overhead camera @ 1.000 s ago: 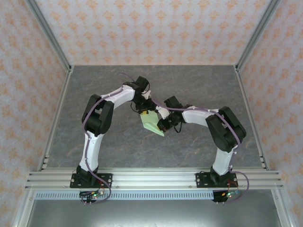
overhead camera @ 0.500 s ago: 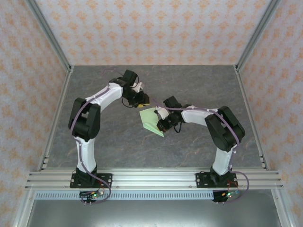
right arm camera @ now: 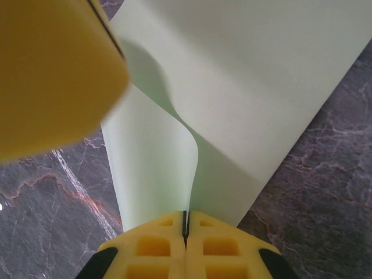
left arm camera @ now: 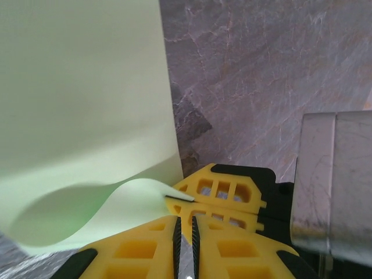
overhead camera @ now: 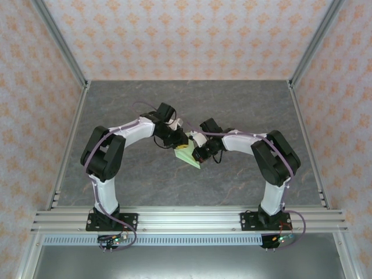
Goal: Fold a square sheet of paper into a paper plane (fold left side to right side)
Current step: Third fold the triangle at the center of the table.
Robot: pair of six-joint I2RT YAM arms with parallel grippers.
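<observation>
Status: square sheet of paper bowed, uncreased. Right gripper jaws pinch its edge. Left gripper jaws narrow at curled corner, hold unclear. First fold unfinished, rest pending.

Left tool — sheet — right tool.

**Q.** What kind of place is shown?

**A.** A robotics lab test cell. A left arm and a right arm are bolted to an aluminium rail at the near edge of a grey marbled desk. Aluminium posts and 3 panels of patterned backdrop enclose it.
</observation>
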